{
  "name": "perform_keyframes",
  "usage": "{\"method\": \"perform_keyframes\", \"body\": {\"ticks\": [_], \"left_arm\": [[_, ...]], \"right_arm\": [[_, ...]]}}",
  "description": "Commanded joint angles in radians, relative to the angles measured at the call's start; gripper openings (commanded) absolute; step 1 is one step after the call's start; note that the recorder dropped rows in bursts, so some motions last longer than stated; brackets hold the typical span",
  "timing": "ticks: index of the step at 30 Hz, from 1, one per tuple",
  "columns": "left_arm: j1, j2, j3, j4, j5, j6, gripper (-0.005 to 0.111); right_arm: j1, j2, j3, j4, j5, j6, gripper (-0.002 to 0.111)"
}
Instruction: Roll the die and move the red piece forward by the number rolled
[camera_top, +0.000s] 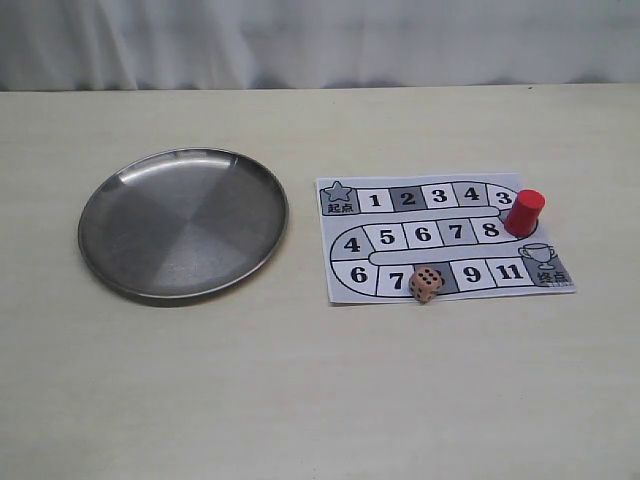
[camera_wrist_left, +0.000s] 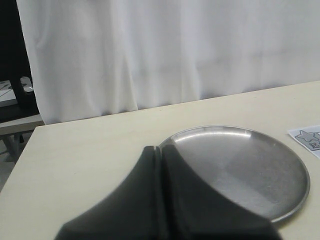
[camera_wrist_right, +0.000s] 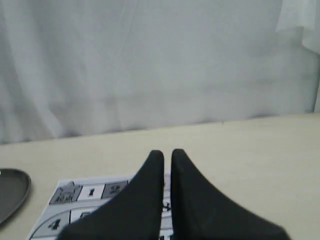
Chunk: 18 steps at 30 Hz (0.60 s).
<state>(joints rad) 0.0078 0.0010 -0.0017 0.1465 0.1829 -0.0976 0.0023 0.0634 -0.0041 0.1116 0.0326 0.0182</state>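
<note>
The tan die (camera_top: 427, 284) rests on the bottom row of the paper game board (camera_top: 350, 283), between squares 7 and 9, several black pips facing up. At the board's right bend, next to squares 3 and 8, the red piece (camera_top: 524, 211) stands upright. Neither arm shows in the exterior view. My left gripper (camera_wrist_left: 159, 149) is shut and empty, held up well short of the metal plate (camera_wrist_left: 280, 180). Well in front of the board, my right gripper (camera_wrist_right: 167, 153) is shut with only a thin slit between its fingers, holding nothing.
A round steel plate (camera_top: 110, 200) lies left of the board on the beige table. A white curtain hangs behind the table's far edge. A board corner with a star (camera_wrist_left: 309, 138) shows beyond the plate in the left wrist view.
</note>
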Motion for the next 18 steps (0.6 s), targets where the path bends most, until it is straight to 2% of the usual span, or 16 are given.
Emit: {"method": "perform_keyframes", "body": {"ticks": [1, 18], "left_arm": [[-0.008, -0.001, 0.002, -0.002, -0.01, -0.001, 0.0], [-0.008, -0.001, 0.002, -0.002, -0.01, -0.001, 0.0]], "right_arm": [[0.001, -0.007, 0.004, 0.0, 0.131, -0.01, 0.005], [0.001, -0.007, 0.004, 0.0, 0.124, -0.01, 0.005]]}}
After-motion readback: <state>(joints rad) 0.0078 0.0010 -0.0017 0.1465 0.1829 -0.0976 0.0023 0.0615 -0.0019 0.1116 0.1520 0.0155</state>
